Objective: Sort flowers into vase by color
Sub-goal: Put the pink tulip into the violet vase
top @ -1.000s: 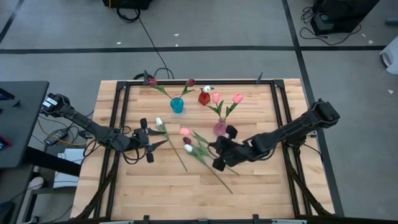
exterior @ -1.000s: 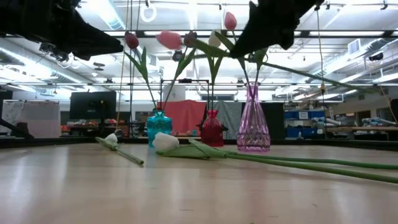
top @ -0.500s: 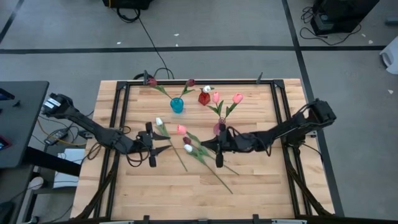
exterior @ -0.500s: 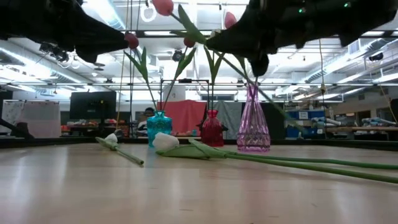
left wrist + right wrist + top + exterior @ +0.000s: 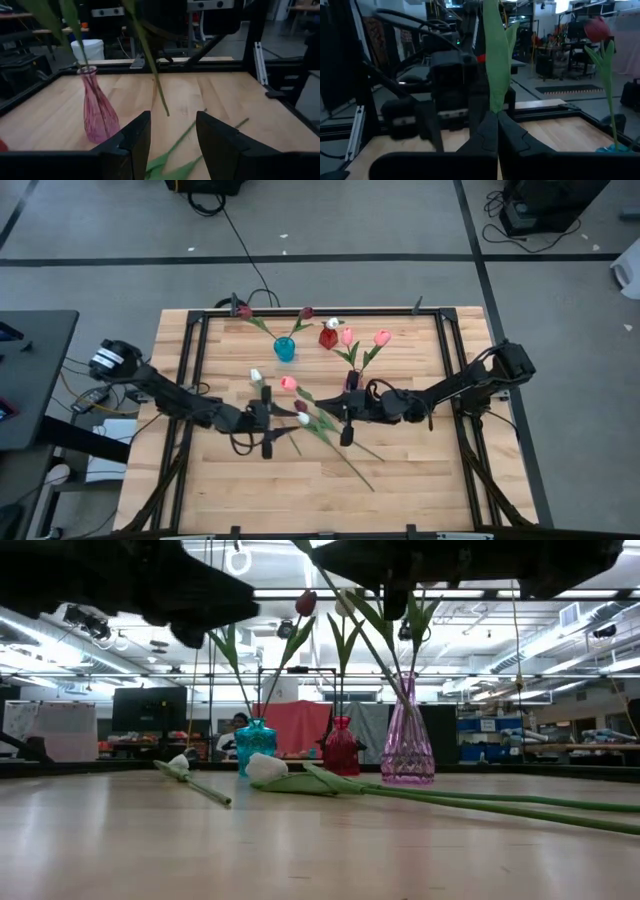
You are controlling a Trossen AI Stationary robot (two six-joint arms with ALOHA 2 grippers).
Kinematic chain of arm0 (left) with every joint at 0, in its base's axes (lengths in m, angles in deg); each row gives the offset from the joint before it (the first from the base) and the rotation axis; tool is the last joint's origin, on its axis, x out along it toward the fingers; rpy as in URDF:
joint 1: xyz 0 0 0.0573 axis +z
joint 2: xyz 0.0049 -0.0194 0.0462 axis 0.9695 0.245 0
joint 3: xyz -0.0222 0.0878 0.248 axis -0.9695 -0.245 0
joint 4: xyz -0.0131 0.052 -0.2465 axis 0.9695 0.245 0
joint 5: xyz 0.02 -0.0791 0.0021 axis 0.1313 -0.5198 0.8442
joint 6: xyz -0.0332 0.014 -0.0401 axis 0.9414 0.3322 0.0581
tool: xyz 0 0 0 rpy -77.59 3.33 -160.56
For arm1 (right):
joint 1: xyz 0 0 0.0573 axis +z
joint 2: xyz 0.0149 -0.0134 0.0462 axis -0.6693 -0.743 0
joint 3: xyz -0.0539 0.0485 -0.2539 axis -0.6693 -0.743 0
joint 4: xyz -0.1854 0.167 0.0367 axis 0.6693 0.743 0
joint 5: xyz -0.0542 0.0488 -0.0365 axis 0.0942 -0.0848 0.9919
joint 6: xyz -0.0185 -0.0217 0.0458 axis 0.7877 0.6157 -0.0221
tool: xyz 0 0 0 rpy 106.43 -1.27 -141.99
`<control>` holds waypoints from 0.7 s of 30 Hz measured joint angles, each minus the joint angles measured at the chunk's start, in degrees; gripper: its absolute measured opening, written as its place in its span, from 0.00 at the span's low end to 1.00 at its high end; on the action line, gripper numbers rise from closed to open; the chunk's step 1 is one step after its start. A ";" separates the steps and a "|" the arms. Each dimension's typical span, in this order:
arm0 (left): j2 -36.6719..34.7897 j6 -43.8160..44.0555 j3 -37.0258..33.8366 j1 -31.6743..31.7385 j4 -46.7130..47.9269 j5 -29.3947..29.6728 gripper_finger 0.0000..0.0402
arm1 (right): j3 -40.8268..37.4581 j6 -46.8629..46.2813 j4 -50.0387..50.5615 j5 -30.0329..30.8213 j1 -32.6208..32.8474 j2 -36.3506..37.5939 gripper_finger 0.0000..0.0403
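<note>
My right gripper (image 5: 340,416) is shut on a pink tulip, whose head (image 5: 288,384) points toward the table's left above the middle. My left gripper (image 5: 268,423) hovers open just left of it, its fingers (image 5: 134,142) apart and facing the tulip's hanging stem (image 5: 159,92). A pink vase (image 5: 353,385) holds two pink tulips (image 5: 382,338), a teal vase (image 5: 285,349) two maroon ones, and a red vase (image 5: 328,337) a white one. A white tulip (image 5: 256,376) lies flat on the wood. So do another white tulip (image 5: 302,418) and a maroon one (image 5: 300,406). My right gripper pinches the pink tulip's stem between its two shut fingers, where a long leaf (image 5: 495,65) rises from the fingertips. The fingers come about level from the table's right. The tulip is lifted clear and slanted, with its lower stem end (image 5: 167,114) free in the air.
The three vases stand in the far half of the table. Long green stems (image 5: 480,800) of the lying tulips stretch across the middle toward the near right. A black frame rail (image 5: 200,370) runs along the table's sides. Bare wood (image 5: 430,470) lies near right.
My right gripper has turned and moved up and slightly toward the table's left, raising the pink tulip until its head left the top of the low view. My left gripper has travelled toward the table's right, closing in on the held tulip. The lying tulips have stayed put.
</note>
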 joint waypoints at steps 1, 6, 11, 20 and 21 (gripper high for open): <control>1.25 -0.48 1.08 0.45 -0.10 -0.10 0.41 | 0.19 0.39 0.11 -0.07 0.00 0.00 0.01; 6.18 -3.35 6.58 4.25 -0.25 -1.42 0.41 | 0.71 1.31 0.13 -0.09 0.00 0.00 0.01; 10.25 -4.21 11.38 9.30 -0.21 -9.89 0.41 | 0.71 1.49 0.30 -0.50 0.00 0.00 0.01; 12.14 -3.31 14.21 13.56 -0.69 -18.32 0.40 | 0.71 3.01 0.24 -0.19 0.11 0.00 0.01; 12.14 -3.31 14.21 13.66 -0.86 -18.33 0.38 | 0.71 3.30 0.24 -0.10 0.11 0.00 0.01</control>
